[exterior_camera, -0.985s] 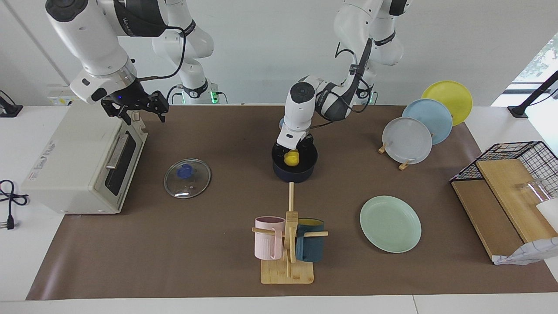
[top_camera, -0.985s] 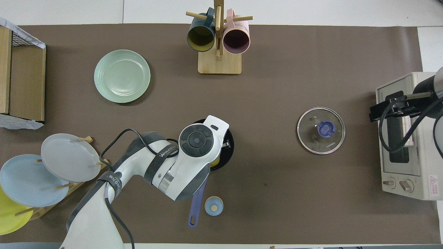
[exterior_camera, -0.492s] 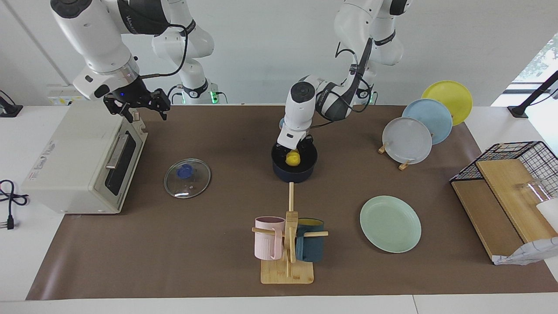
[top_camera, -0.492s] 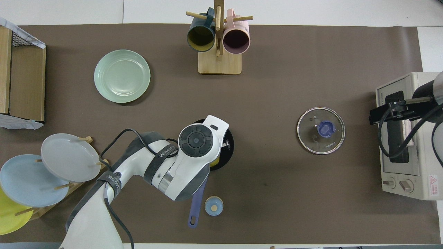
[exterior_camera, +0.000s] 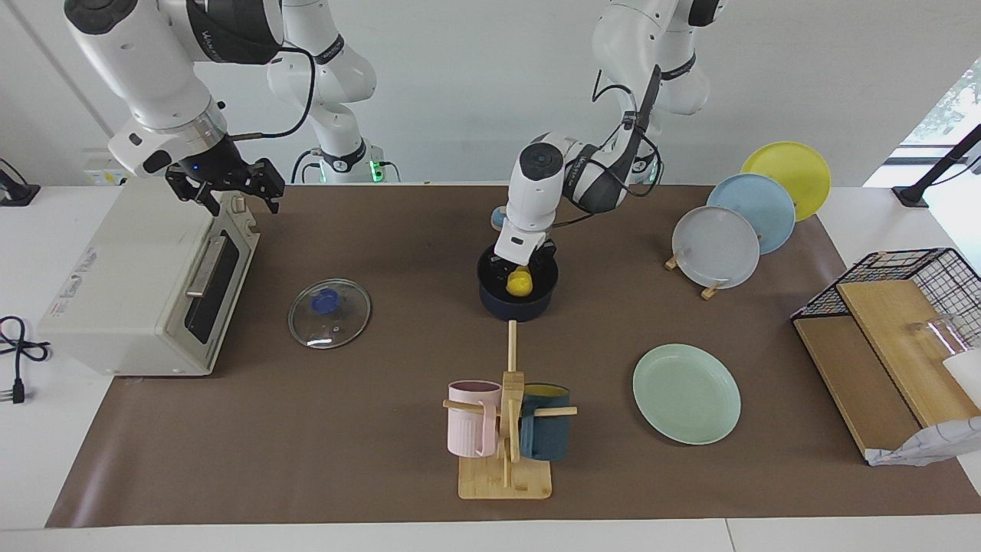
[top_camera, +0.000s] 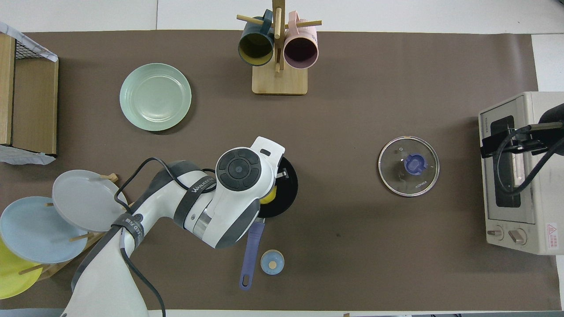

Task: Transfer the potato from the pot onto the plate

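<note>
Since a second ago, the left gripper point(exterior_camera: 520, 268) has shifted a little away from the robots and risen slightly, and the potato point(exterior_camera: 520, 282) has moved with it, now sitting a bit higher against the dark inside of the pot point(exterior_camera: 517, 305). The right gripper point(exterior_camera: 222, 186) has drifted back over the top of the toaster oven point(exterior_camera: 146, 284), closer to its outer edge than before; that arm waits there, its fingers spread apart.

The potato is between the left gripper's fingers, which close on it from either side, just above the pot's floor and within its rim. From overhead only a sliver of yellow shows beside the wrist.

The plate point(exterior_camera: 686, 392) lies farther from the robots than the pot, toward the left arm's end of the table, well apart. The glass lid point(exterior_camera: 329, 312) has stayed flat on the mat.
</note>
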You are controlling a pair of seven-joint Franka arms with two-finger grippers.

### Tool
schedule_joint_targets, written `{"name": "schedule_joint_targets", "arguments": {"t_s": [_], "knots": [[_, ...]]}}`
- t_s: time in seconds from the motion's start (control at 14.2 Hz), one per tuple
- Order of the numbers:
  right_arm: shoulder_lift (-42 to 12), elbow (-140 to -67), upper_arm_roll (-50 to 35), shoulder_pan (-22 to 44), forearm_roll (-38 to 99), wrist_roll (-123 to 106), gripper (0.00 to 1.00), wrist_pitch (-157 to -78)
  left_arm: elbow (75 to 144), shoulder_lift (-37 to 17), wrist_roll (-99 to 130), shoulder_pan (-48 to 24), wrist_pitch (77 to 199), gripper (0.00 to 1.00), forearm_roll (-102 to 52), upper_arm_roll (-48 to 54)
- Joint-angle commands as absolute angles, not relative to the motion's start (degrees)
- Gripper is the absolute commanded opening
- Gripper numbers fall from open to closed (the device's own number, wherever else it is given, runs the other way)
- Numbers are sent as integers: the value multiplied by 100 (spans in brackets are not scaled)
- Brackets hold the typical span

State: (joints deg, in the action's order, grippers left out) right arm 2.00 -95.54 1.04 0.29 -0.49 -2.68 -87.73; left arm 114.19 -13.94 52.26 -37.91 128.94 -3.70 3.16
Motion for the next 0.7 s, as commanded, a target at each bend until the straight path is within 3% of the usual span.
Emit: {"name": "schedule_joint_targets", "arguments": {"t_s": [0.0, 0.42, 0.63], "knots": [[343, -9694, -53, -132, -123, -185, 100, -8789, 11181, -1257, 4914, -3657, 12465, 0, -413, 273], [272, -9563, -26, -105, -106, -185, 100, -8780, 10153, -1213, 4159, -2893, 11208, 0, -457, 316], [264, -9510, -9, -114, -70, -185, 100, -8798, 9162, -1283, 3465, -2209, 10453, 0, -746, 290]]}}
